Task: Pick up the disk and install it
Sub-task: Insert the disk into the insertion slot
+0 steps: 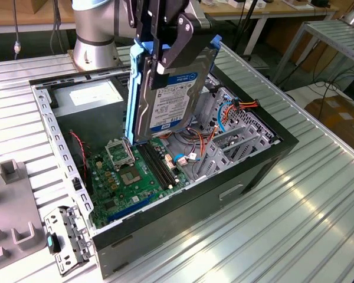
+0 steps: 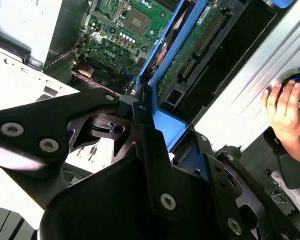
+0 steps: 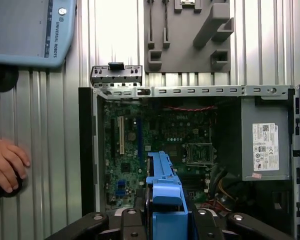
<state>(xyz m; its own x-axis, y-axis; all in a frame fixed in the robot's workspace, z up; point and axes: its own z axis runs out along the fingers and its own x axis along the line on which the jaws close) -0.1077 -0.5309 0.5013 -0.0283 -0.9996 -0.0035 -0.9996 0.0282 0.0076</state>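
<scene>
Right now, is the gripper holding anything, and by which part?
Yes: the gripper is shut on the disk, gripping its upper end, one finger on the labelled face; it hangs nearly upright over the computer case.

Bright, even light is falling from above in the exterior view, and the ribbed counter (image 1: pixel 307 194) is throwing back pale streaks of glare toward the exterior view's right. The raised disk (image 1: pixel 171 97) is catching the light cleanly on its label, while the open case (image 1: pixel 242 177) is sinking into shade at its far inner corner. In the second wrist view the dark fingers (image 2: pixel 152 155) are blurring close to the lens, and a pale panel (image 2: pixel 20 25) is blowing out. In the first wrist view the counter's slats are washing out to white.
</scene>
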